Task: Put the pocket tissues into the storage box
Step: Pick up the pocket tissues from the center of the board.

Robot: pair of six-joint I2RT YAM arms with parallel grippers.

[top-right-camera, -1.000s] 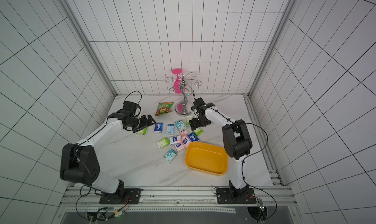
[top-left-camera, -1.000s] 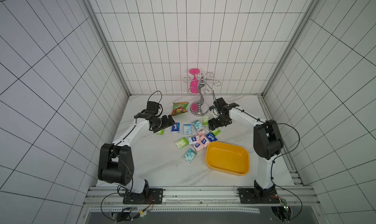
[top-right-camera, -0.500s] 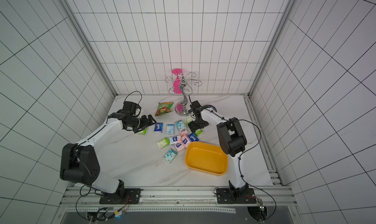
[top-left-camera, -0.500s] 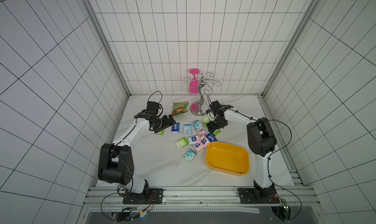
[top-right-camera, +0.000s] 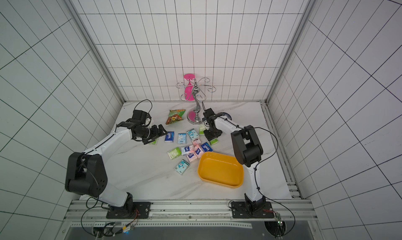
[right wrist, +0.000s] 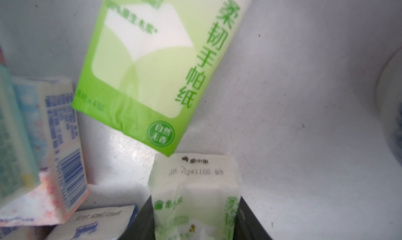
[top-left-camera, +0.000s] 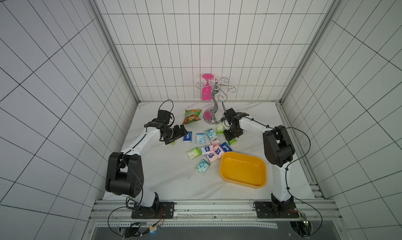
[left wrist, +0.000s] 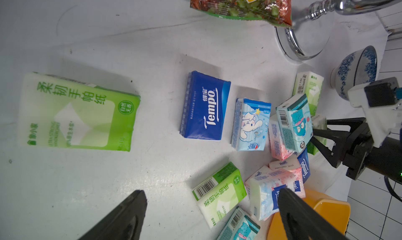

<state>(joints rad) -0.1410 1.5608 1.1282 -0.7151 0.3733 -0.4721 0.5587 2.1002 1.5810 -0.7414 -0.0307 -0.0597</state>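
finding 1, task status. the storage box (top-left-camera: pixel 242 173) sits empty on the near right part of the counter (top-left-camera: pixel 165 173). the pocket tissues (top-left-camera: pixel 217 151) all lie outside it, scattered in a loose cluster from the middle of the counter to just beside the box's far rim. judgement: the task is at its first pick.

finding 2, right side. the right gripper (top-left-camera: pixel 231 138) is at the far right edge of the cluster. in the right wrist view its fingers (right wrist: pixel 141 223) pinch a green-white packet (right wrist: pixel 195 197) that lies flat, broad face up, one finger against each narrow side. the wrapper is creased between them. judgement: the flat packet gives two opposed narrow sides to clamp, and its place at the edge keeps its neighbours clear. a second green packet (right wrist: pixel 152 64) lies flat just beyond it.

finding 3, right arm pose. elbow raised, forearm reaching toward the back, wrist bent steeply down over the packet.

finding 4, left side. the left gripper (top-left-camera: pixel 181 132) has its fingers (left wrist: pixel 130 215) spread wide and grips nothing. it hangs low beside a dark blue packet (left wrist: pixel 205 106) and a lone green packet (left wrist: pixel 78 112). judgement: it is set up for its own pick.

finding 5, left arm pose. stretched forward, forearm low, wrist bent mostly down, fingers aimed at the cluster.
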